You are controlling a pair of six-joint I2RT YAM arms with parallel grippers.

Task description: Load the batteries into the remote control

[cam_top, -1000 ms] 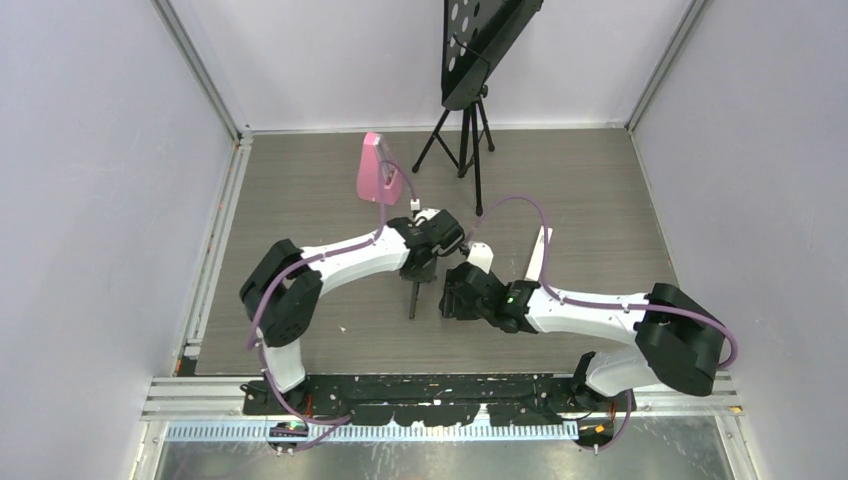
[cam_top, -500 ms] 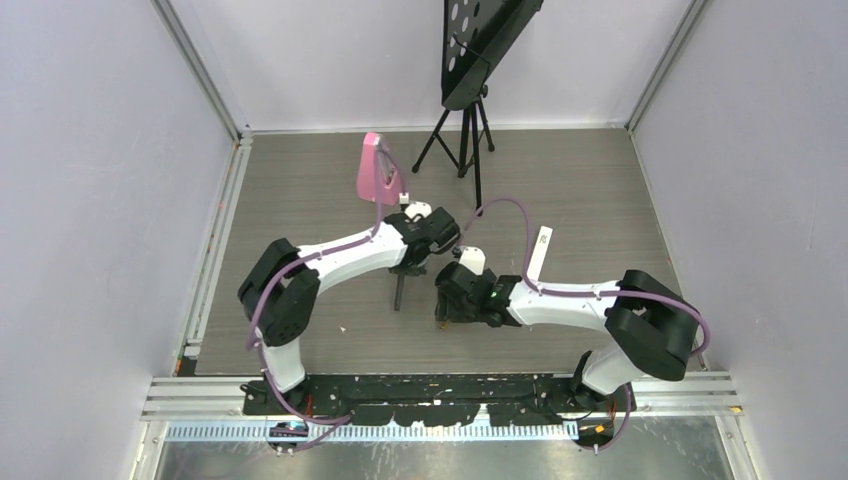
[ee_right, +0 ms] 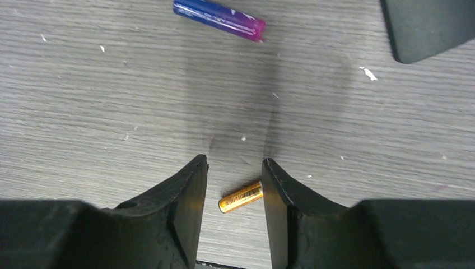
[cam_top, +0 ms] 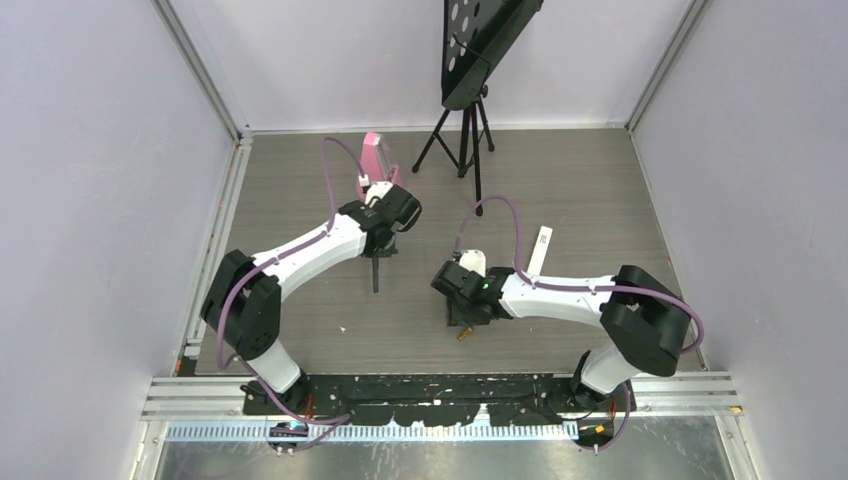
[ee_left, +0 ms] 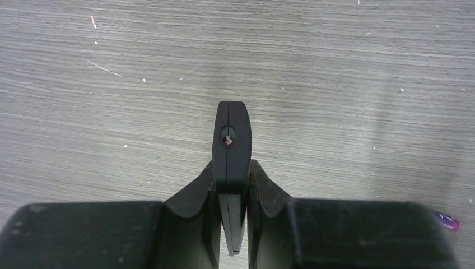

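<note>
My left gripper [cam_top: 377,252] is shut on the black remote control [cam_top: 375,275], which hangs from it over the table. In the left wrist view the remote [ee_left: 231,140] shows end-on, clamped between the fingers [ee_left: 263,188]. My right gripper [ee_right: 235,163] is open and low over the table, with a gold battery [ee_right: 241,197] lying between its fingertips, close to the right one. The top view shows this battery [cam_top: 463,335] just near of the gripper [cam_top: 462,318]. A purple-blue battery [ee_right: 219,15] lies farther ahead. Its purple end also [ee_left: 448,221] shows in the left wrist view.
A white bar-shaped remote [cam_top: 541,248] lies right of centre. A pink object [cam_top: 372,157] and a black tripod stand [cam_top: 463,135] are at the back. A flat black piece [ee_right: 428,25], perhaps the back cover, lies ahead of my right gripper.
My left arm has swung left and back, carrying the remote. My right gripper has moved lower, over the gold battery.
</note>
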